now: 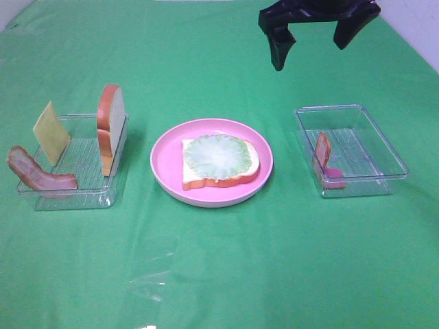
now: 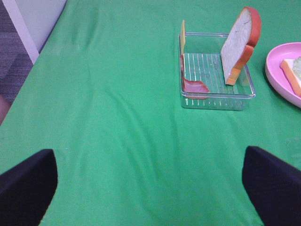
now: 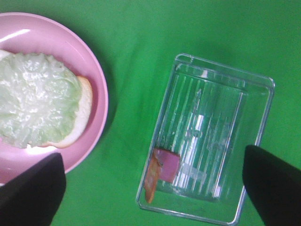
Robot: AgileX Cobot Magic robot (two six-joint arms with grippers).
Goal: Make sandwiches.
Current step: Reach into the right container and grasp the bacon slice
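Looks roughly a third done: on the round pink plate [image 1: 168, 147], mid-cloth, a bottom bread slice [image 1: 195, 179] with lettuce [image 1: 218, 156] laid over it. Leaves to add the cheese square [image 1: 51, 132], a bacon strip [image 1: 34, 171] and the upright top bread slice [image 1: 113, 127], all in the clear tray [image 1: 75, 199] at the plate's 9 o'clock. Leaves also a second bacon strip [image 1: 322, 152] in the other tray [image 1: 374, 147] at 3 o'clock. At 1 o'clock, the right gripper [image 1: 310, 53], raised, jaws wide, holding nothing. Likewise wide and empty, the left gripper [image 2: 150, 188], over bare green cloth [image 2: 117, 117] short of the clear tray.
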